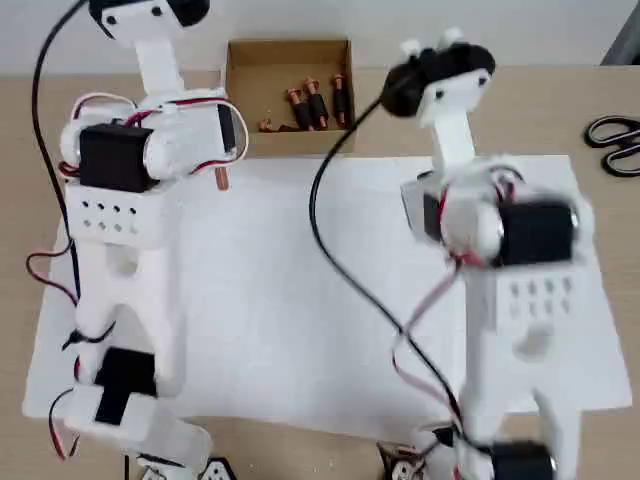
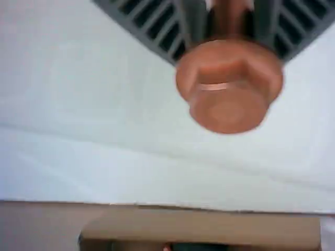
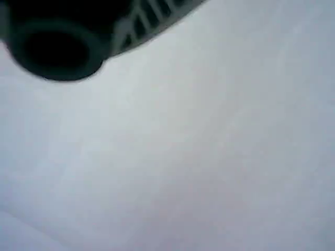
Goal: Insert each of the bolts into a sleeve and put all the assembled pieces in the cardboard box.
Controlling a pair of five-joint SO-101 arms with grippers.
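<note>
My left gripper (image 2: 227, 18) is shut on a copper bolt (image 2: 229, 89), whose hexagonal head faces the camera between the grey ribbed fingers (image 2: 152, 23). In the high view this bolt (image 1: 221, 178) hangs just above the white sheet's far left edge, close to the cardboard box (image 1: 240, 95). Several assembled copper-and-black pieces (image 1: 315, 103) lie inside the box. My right gripper (image 3: 63, 31) is shut on a black sleeve (image 3: 55, 52), its hollow end showing, held over the white sheet. In the high view the right arm (image 1: 500, 225) stands over the sheet's right side.
A white sheet (image 1: 300, 300) covers the middle of the wooden table. Black scissors (image 1: 615, 140) lie at the far right edge. The box's near wall (image 2: 199, 230) stands just beyond the sheet's edge. A black cable (image 1: 330, 240) loops over the sheet.
</note>
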